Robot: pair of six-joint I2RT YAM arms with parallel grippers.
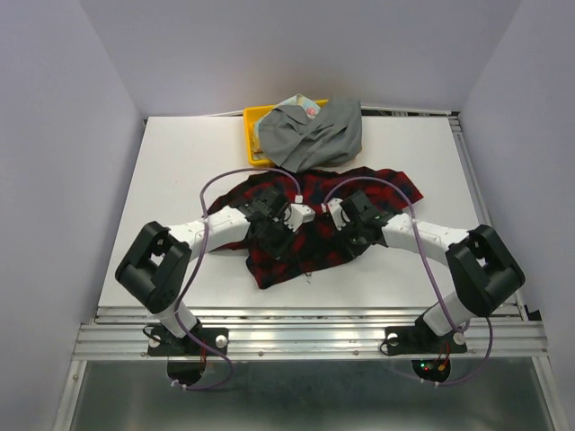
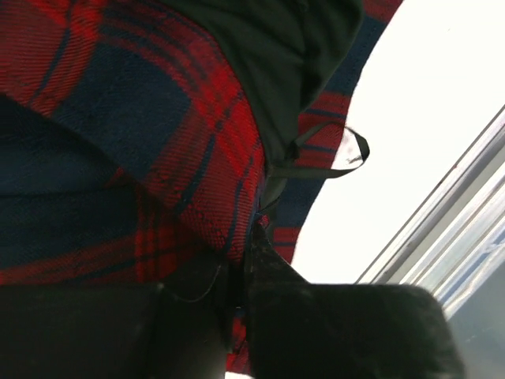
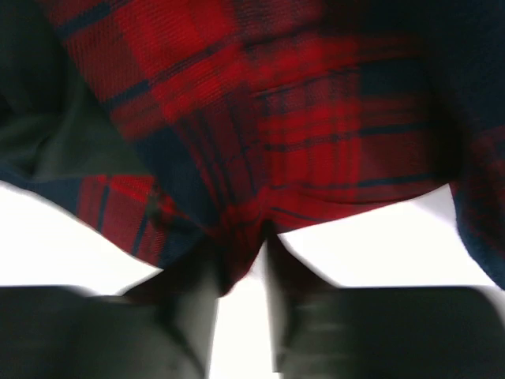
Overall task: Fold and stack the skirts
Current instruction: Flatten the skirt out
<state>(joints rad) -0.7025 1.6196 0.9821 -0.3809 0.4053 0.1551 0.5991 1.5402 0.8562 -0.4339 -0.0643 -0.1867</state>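
Mid-table, the plaid skirt (image 1: 319, 211) lies rumpled, its long axis running left to right across my view from above. Both arms are bent in over its near half. I have the left gripper (image 2: 241, 264) clenched on a fold of the plaid. In its wrist view the cloth runs straight down into the narrow slit between the two dark fingers, and a thin black loop (image 2: 341, 158) hangs off the hem beside them.

The right gripper (image 3: 246, 257) sits at the near hem with its jaws a little apart, and bare table (image 1: 180, 180) shows white through the gap. The hem dips in between the tips, but the picture is blurred and I cannot tell whether they have bitten.

The two grippers sit side by side along the skirt's length, left on its left half and right on its right. Most of the cloth lies beyond them, away from the arm bases. I judge the coming fold turns on that, with both corners carried together across the short axis.

The grey skirt (image 1: 314, 135) is heaped over the yellow tray (image 1: 252, 126) just beyond the plaid's far edge. The floral skirt (image 1: 301, 106) peeks out beneath it, and both are unfolded.
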